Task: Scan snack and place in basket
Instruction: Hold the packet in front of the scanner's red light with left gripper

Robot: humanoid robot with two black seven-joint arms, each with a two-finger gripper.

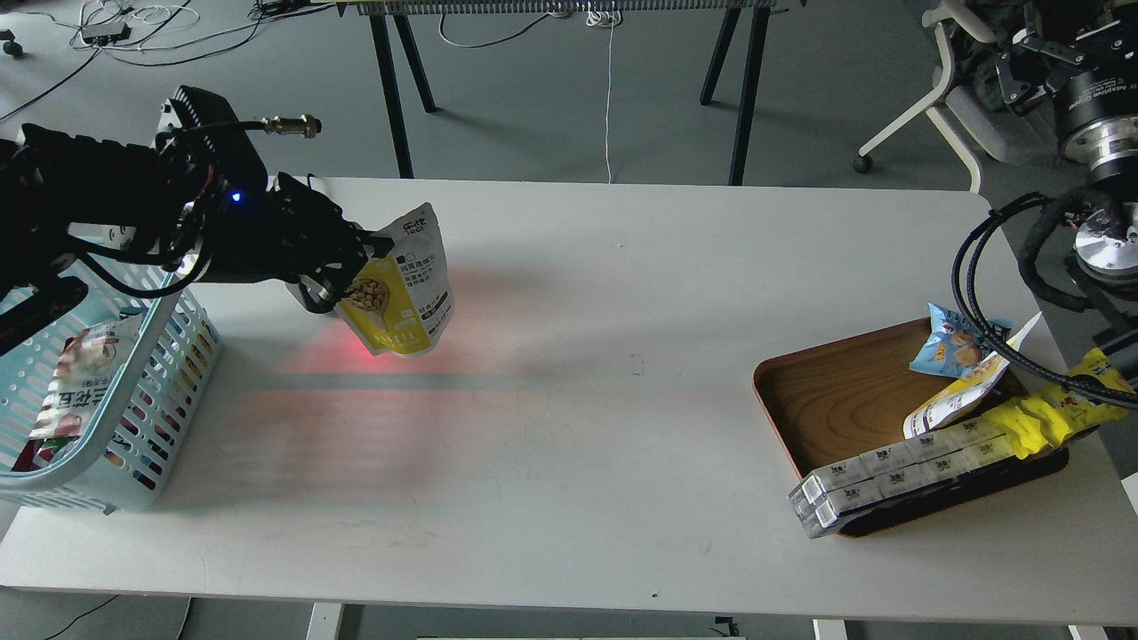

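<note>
White table (622,373) glows red under the snack (400,284); left gripper (351,267) fingers clamp only its edge, so it could slip short of the basket (169,373).

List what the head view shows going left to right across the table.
basket → left gripper → snack held in its jaws → wooden tray → blue packet → yellow pack
</note>
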